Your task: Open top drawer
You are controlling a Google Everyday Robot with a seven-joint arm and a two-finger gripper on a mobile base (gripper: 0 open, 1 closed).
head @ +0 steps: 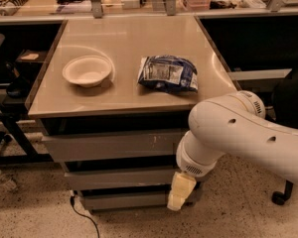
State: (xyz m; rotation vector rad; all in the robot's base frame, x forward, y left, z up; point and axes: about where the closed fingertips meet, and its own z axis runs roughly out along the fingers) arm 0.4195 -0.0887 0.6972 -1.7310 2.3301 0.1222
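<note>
The top drawer (109,145) is the widest grey front, right under the tabletop, with small pale scratch marks near its right side. Its front sits flush with the cabinet, so it looks closed. My gripper (179,192) is pale yellow and hangs from the white arm (238,133). It points down in front of the right end of the two lower drawers, below the top drawer's front and apart from it. The arm hides the right end of the top drawer.
A white bowl (88,71) and a blue snack bag (168,73) lie on the beige tabletop (129,38). The middle drawer (119,177) and bottom drawer (124,200) sit below. A cable (82,214) trails on the speckled floor. A chair base (280,197) stands at the right.
</note>
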